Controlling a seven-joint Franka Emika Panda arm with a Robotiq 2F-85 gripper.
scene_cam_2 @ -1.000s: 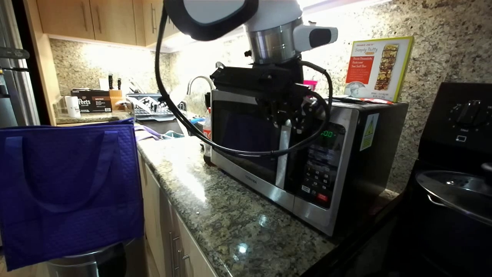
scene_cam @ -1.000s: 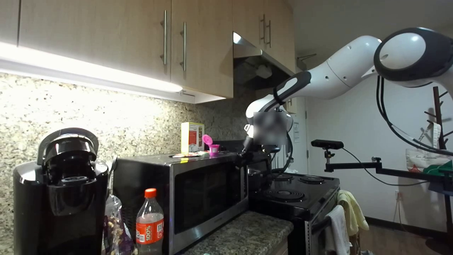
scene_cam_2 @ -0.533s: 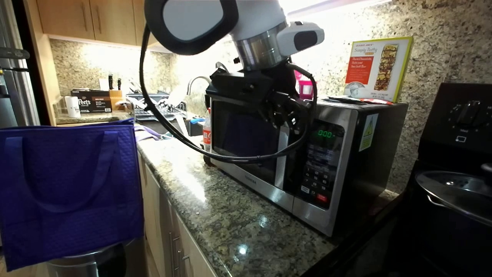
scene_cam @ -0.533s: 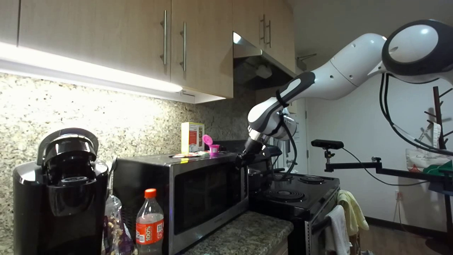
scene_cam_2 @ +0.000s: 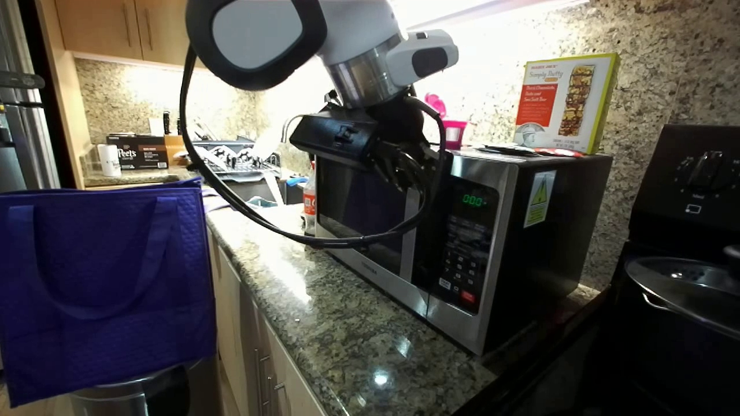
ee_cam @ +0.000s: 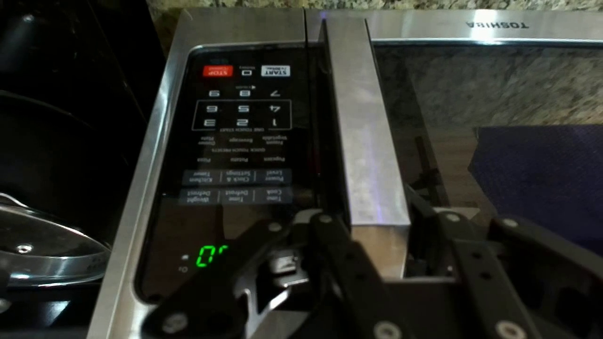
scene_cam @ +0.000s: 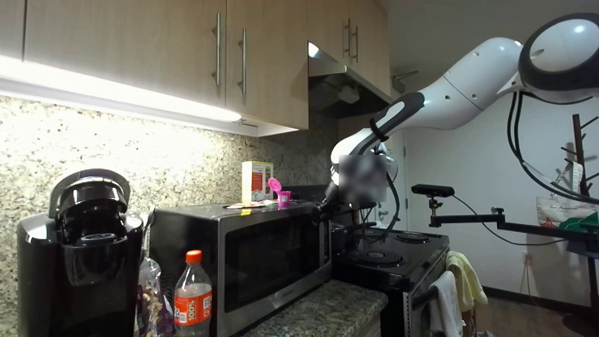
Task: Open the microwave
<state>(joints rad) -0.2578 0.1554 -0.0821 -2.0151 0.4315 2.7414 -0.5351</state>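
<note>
- Pincer (ee_cam: 382, 219) drawn in on the handle (ee_cam: 370, 136) near its upper end, fingers (ee_cam: 351, 270) one to each side and parted only by the bar they hold.
- Microwave (scene_cam_2: 468, 237) directly at the pincer, sitting on the counter (scene_cam_2: 352, 323); its door (scene_cam: 273, 262) looks closed, flush with the control panel (ee_cam: 245, 141).
- Forward of the door, a strip of counter reaches out to the front edge; a purple bag (scene_cam_2: 110, 289) is beyond that edge, well apart from the pincer.
- A black cable (scene_cam_2: 324, 240) sags in a loop before the door.
- Cabinets (scene_cam: 266, 70) hang overhead, with a tall gap down to the microwave's top.
- On that top, a pink cup (scene_cam_2: 455, 133) stands near the pincer, lid up; farther back, a box (scene_cam_2: 563, 101) stands upright near the wall (scene_cam_2: 653, 69).
- Stove (scene_cam: 398, 276) just beside the control-panel end, bearing a lidded pot (scene_cam_2: 688, 283).
- Bottle (scene_cam: 193, 302) upright near the opposite end, coffee maker (scene_cam: 82, 267) past it.
</note>
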